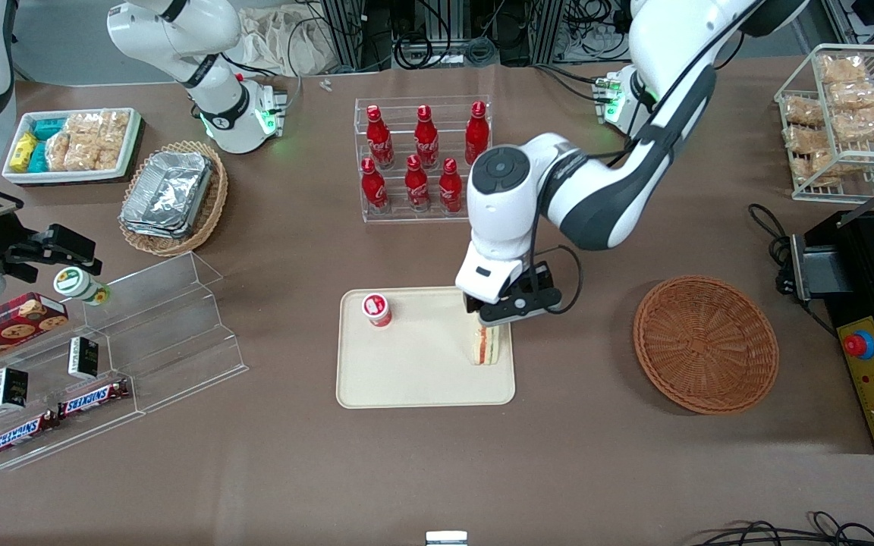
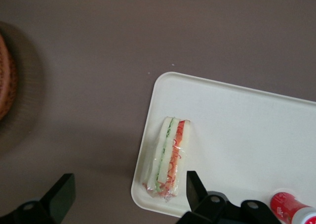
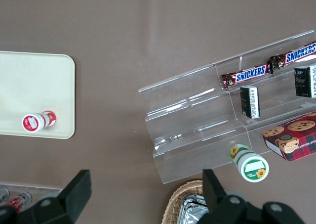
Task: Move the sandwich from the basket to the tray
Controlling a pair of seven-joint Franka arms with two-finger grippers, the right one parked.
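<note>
A robotics lab staged as a mock snack shop. A brown-covered table (image 1: 407, 470) holds shop-style displays: a clear rack of red cola bottles (image 1: 422, 159), clear stepped shelves (image 1: 141, 334) with Snickers bars (image 1: 58, 413), and a wire basket of bagged snacks (image 1: 839, 114). The left arm's gripper (image 1: 494, 318) hangs above a beige tray (image 1: 422, 379). Cables and equipment frames (image 1: 444, 30) line the table's edge, and a control box carries a red emergency button (image 1: 858, 345).

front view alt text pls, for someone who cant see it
The sandwich stands on the beige tray beside a small red cup, with the open gripper well above it. The woven basket sits empty nearby.
</note>
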